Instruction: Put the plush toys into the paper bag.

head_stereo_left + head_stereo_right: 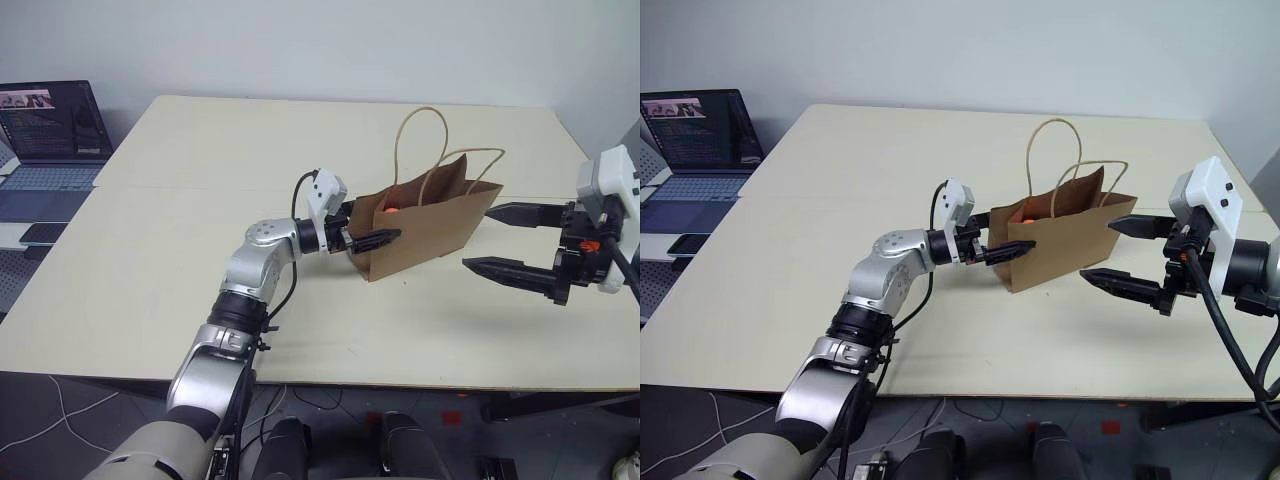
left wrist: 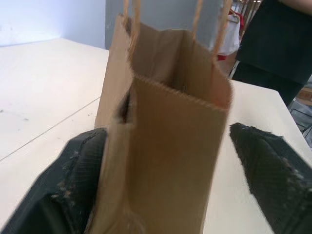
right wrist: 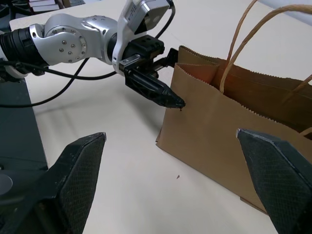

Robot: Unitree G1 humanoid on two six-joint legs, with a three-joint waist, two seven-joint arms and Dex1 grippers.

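The brown paper bag [image 1: 430, 225] stands upright in the middle of the table, its two cord handles sticking up. A bit of an orange plush toy [image 1: 392, 211] shows inside, at the bag's left end. My left gripper [image 1: 375, 222] points level at that narrow end. It is open, with one black finger [image 2: 73, 170] against the bag's side and the other finger [image 2: 268, 165] standing off the opposite side. My right gripper [image 1: 476, 238] hovers open just right of the bag, fingers wide apart and empty.
An open laptop [image 1: 50, 130] and a phone [image 1: 40, 233] sit on a lower desk at the far left. The table's front edge [image 1: 400, 382] runs close below the arms. A person in black [image 2: 278, 44] stands beyond the table's right end.
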